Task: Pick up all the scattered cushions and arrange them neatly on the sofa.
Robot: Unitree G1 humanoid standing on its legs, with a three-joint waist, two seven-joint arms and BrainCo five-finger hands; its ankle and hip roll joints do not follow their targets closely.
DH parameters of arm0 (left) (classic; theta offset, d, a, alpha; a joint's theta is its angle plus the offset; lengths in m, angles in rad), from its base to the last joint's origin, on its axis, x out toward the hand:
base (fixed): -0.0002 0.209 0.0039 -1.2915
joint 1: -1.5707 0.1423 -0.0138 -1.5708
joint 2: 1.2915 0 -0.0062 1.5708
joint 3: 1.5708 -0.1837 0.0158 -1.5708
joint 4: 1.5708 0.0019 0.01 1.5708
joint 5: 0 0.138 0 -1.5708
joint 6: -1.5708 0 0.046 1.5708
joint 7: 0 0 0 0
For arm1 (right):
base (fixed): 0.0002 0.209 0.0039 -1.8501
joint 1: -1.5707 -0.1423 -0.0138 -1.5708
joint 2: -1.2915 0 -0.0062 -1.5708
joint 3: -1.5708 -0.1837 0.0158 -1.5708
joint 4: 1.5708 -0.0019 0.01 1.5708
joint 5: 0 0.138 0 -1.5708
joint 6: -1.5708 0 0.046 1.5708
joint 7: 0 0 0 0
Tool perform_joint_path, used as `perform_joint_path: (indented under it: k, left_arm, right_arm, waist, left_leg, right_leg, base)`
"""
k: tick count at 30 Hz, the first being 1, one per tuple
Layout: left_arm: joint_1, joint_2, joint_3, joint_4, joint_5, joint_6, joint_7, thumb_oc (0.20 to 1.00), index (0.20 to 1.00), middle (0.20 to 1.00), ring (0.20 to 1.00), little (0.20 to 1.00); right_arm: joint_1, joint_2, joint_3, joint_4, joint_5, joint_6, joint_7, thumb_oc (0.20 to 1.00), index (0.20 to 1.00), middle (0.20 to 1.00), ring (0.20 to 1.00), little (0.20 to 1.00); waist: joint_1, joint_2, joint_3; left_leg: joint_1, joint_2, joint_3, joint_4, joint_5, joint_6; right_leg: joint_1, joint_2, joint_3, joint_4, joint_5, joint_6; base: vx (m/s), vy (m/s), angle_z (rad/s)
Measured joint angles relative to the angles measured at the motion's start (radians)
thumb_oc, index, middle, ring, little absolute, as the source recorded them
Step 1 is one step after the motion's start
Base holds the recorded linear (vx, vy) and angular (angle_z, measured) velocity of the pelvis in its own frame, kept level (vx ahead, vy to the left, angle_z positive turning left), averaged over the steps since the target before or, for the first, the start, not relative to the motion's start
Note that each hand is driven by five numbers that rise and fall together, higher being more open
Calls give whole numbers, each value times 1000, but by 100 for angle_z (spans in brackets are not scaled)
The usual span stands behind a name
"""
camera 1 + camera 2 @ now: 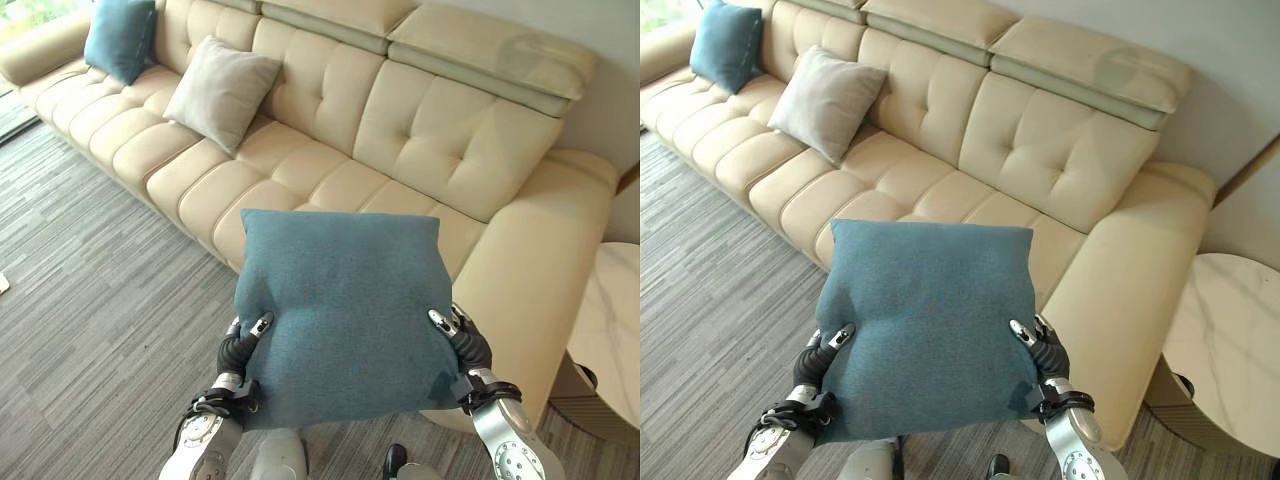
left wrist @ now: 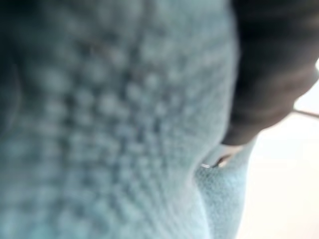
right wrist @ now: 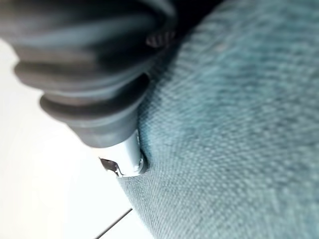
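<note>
Both hands, left hand [image 1: 243, 345] and right hand [image 1: 462, 338], pinch the teal cushion [image 1: 340, 310]; I'd lift it toward the sofa [image 1: 420, 140] backrest, frame centre, keeping it level.

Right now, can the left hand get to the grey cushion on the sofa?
Probably not. The left hand and right hand are both clamped on the teal cushion, which is held up between them. The grey cushion leans on the sofa backrest, well beyond it.
</note>
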Motion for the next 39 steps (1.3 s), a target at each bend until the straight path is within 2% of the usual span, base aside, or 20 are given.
perform_joint_path:
  k: [1, 2, 3, 5, 6, 8, 9, 10, 12, 16, 19, 21, 22, 25, 26, 29, 32, 33, 36, 39]
  left_arm:
    - [-9, -8, -4, 0, 0, 0, 0, 200, 200, 200, 200, 200]
    - [-17, -10, -5, 2, 1, 0, 0, 200, 200, 200, 200, 200]
    - [-18, -2, -4, 4, 1, 1, 4, 200, 200, 200, 200, 200]
    - [-16, 30, 1, 4, 0, 1, 7, 200, 200, 200, 200, 200]
    - [-26, 52, 8, 3, 0, -1, 9, 200, 200, 200, 200, 200]
    - [-30, 79, 24, 3, 0, -12, 10, 200, 200, 200, 200, 200]
    - [-33, 100, 45, 6, 1, -12, 10, 200, 200, 200, 200, 200]
    - [-40, 98, 39, 9, 3, -11, 10, 200, 200, 200, 200, 200]
    - [-28, 99, 41, 16, 9, -12, 8, 200, 200, 200, 200, 200]
    - [-30, 107, 41, 24, 34, -8, 11, 200, 200, 200, 200, 200]
    - [-28, 109, 41, 24, 40, -5, 12, 200, 200, 200, 200, 200]
    - [-28, 107, 42, 24, 41, -3, 16, 200, 200, 200, 200, 200]
    - [-34, 95, 41, 26, 41, -3, 23, 200, 200, 200, 200, 200]
    - [-35, 62, 43, 45, 66, -5, 37, 200, 200, 200, 200, 200]
    - [-35, 64, 43, 49, 75, -5, 39, 200, 200, 200, 200, 200]
    - [-35, 49, 36, 57, 79, -4, 43, 200, 200, 200, 200, 200]
    - [-43, 41, 36, 56, 79, -5, 43, 200, 200, 200, 200, 200]
    - [-41, 44, 40, 57, 79, -5, 43, 200, 200, 200, 200, 200]
    - [-43, 38, 40, 86, 78, -6, 57, 200, 200, 200, 200, 200]
    - [-48, 8, 21, 86, 78, -16, 64, 200, 200, 200, 200, 200]
  right_arm:
    - [0, -2, -11, 0, -3, 0, 0, 200, 200, 200, 200, 200]
    - [-1, -2, -17, 0, -3, 2, 0, 200, 200, 200, 200, 200]
    - [-3, 11, -17, 2, -9, 3, 0, 200, 200, 200, 200, 200]
    - [1, 57, -10, 0, -23, 4, 0, 200, 200, 200, 200, 200]
    - [1, 70, -8, 0, -24, 4, 1, 200, 200, 200, 200, 200]
    - [-9, 79, 7, -1, -24, 5, 3, 200, 200, 200, 200, 200]
    - [-22, 82, 21, -2, -25, 5, 8, 200, 200, 200, 200, 200]
    - [-16, 86, 17, 1, -30, 8, 8, 200, 200, 200, 200, 200]
    - [-18, 104, 12, 0, -42, 15, 8, 200, 200, 200, 200, 200]
    - [-9, 116, 5, 0, -42, 21, 8, 200, 200, 200, 200, 200]
    - [0, 114, 4, 1, -42, 26, 7, 200, 200, 200, 200, 200]
    - [-2, 116, 16, 0, -41, 23, 7, 200, 200, 200, 200, 200]
    - [-4, 116, 13, 0, -41, 19, 7, 200, 200, 200, 200, 200]
    - [-20, 109, 4, 2, -41, 17, 7, 200, 200, 200, 200, 200]
    - [-22, 110, 13, 2, -41, 17, 7, 200, 200, 200, 200, 200]
    - [-24, 87, 19, 9, -40, 16, 6, 200, 200, 200, 200, 200]
    - [-27, 56, 21, 11, -40, 13, 7, 200, 200, 200, 200, 200]
    - [-35, 54, 26, 19, -40, 13, 7, 200, 200, 200, 200, 200]
    - [-35, 43, 52, 20, -39, 15, 7, 200, 200, 200, 200, 200]
    - [-38, 4, 43, 18, -38, 11, 6, 200, 200, 200, 200, 200]
  waist:
    - [-11, 12, -5]
    - [-20, 9, -5]
    - [-18, -8, -5]
    - [-23, -47, -14]
    - [-22, -49, -15]
    - [-14, -55, -17]
    - [-17, -74, -19]
    - [-19, -63, -22]
    - [-6, -62, -22]
    - [-26, -52, -16]
    - [-48, -30, -3]
    - [-49, -44, -11]
    - [-64, -45, -16]
    - [-64, -40, -22]
    - [-62, -40, -24]
    - [-78, -15, -49]
    - [-86, -2, -68]
    - [-84, -3, -70]
    - [-75, -1, -88]
    - [-69, 18, -98]
  left_leg:
    - [0, 13, 40, -30, 6, 9]
    - [12, 17, 76, -48, 58, 10]
    - [46, -6, 98, -73, 192, -11]
    - [64, -63, 89, -80, 190, -9]
    - [70, -77, 79, -80, 180, 5]
    - [70, -91, 83, -80, 173, 15]
    - [74, -135, 77, -80, 163, 16]
    - [79, -146, 71, -80, 152, 15]
    - [92, -161, 85, -75, 107, 19]
    - [110, -167, 112, -86, 83, 52]
    - [135, -150, 131, -89, 77, 59]
    - [156, -151, 169, -89, 64, 55]
    - [157, -148, 172, -89, 61, 50]
    - [180, -124, 198, -82, 58, 20]
    - [187, -123, 198, -82, 62, 13]
    - [240, -78, 238, -81, 48, -38]
    - [260, -32, 259, -10, 27, -64]
    - [256, -15, 245, 46, 12, -86]
    - [228, 18, 164, 240, -13, -79]
    - [162, 6, 49, 317, -84, -101]
  right_leg:
    - [9, -1, -12, 0, -1, 12]
    - [20, -9, -20, -1, -2, 23]
    - [32, -27, -16, 10, 3, 43]
    - [32, -84, -14, 33, 25, 72]
    - [13, -102, -9, 55, -4, 88]
    - [-13, -88, 20, -5, -8, 93]
    - [-56, -84, 44, -30, 54, 83]
    - [-56, -94, 55, -1, 60, 99]
    - [-74, -113, 74, 37, 61, 99]
    - [-195, -139, 115, 229, 73, 84]
    - [-251, -97, 140, 222, 4, 100]
    - [-299, -62, 28, 182, 14, 83]
    - [-308, -58, -46, 188, 26, 40]
    - [-283, -59, -136, 151, 86, 19]
    - [-276, -56, -138, 139, 116, 18]
    - [-242, 7, -123, 109, 107, -24]
    - [-219, 52, -95, 94, 82, -56]
    - [-219, 52, -96, 109, 59, -70]
    - [-165, 71, -32, 89, 74, -101]
    - [-150, 78, 19, 54, 84, -116]
  base:
    - [172, 276, 75]
    - [203, 279, 43]
    - [137, 195, 29]
    - [183, 298, 19]
    - [197, 384, 12]
    - [109, 269, 9]
    - [73, 269, 29]
    - [85, 353, 17]
    - [44, 253, -24]
    - [115, 168, -36]
    - [184, 64, -34]
    - [174, 20, -28]
    - [94, -14, 11]
    - [254, -101, -28]
    - [256, -112, -46]
    - [201, -116, -52]
    - [173, -110, -59]
    - [181, -106, -86]
    - [161, -16, -74]
    - [110, 74, -58]
